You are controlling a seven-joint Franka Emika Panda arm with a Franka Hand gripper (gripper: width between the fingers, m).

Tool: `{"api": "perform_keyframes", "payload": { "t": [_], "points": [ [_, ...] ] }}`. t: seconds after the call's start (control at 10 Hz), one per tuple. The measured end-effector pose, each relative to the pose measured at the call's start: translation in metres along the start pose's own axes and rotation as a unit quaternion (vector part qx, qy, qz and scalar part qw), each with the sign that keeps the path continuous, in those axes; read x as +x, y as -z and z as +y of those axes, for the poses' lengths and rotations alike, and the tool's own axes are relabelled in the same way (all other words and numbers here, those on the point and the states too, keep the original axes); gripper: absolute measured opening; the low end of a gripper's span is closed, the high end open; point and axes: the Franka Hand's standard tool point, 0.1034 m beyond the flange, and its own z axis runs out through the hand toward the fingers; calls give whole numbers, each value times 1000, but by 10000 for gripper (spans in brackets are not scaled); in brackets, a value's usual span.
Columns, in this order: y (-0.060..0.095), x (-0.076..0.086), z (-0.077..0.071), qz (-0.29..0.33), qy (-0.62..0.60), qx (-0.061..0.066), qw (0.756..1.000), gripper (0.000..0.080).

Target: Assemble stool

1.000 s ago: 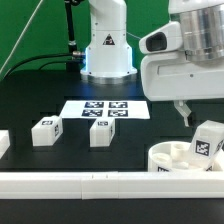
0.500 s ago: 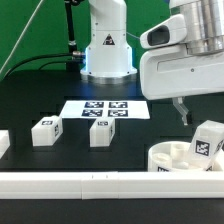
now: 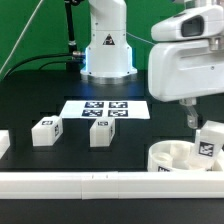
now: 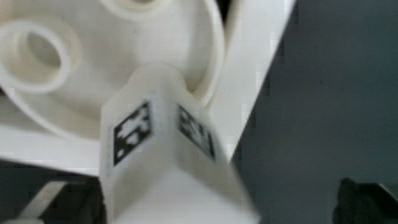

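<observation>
The leg (image 3: pixel 209 141) stands on the seat (image 3: pixel 178 157), at the exterior view's right end of the counter (image 3: pixel 150 135). The jaws are wide apart and hold nothing. In the wrist view the dark fingertips (image 4: pixel 50 200) show on each side of this leg and do not touch it. They hang just above it, probably so that they can go down around it. The seat lies flat with its holes up, just beside the rail (image 3: pixel 90 183). I think the rail stops the seat from sliding when a leg is pushed or turned in. The leg's long axis seems tilted. One tagged face looks toward the exterior camera and one corner edge toward the wrist. Three other legs (image 3: pixel 45 131) lie loose, well apart from the seat.
</observation>
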Motion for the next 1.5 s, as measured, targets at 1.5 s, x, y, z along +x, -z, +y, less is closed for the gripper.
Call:
{"api": "perform_keyframes", "payload": {
  "t": [1.5],
  "points": [
    [20, 13, 0, -52, 470, -54, 879, 649]
  ]
}}
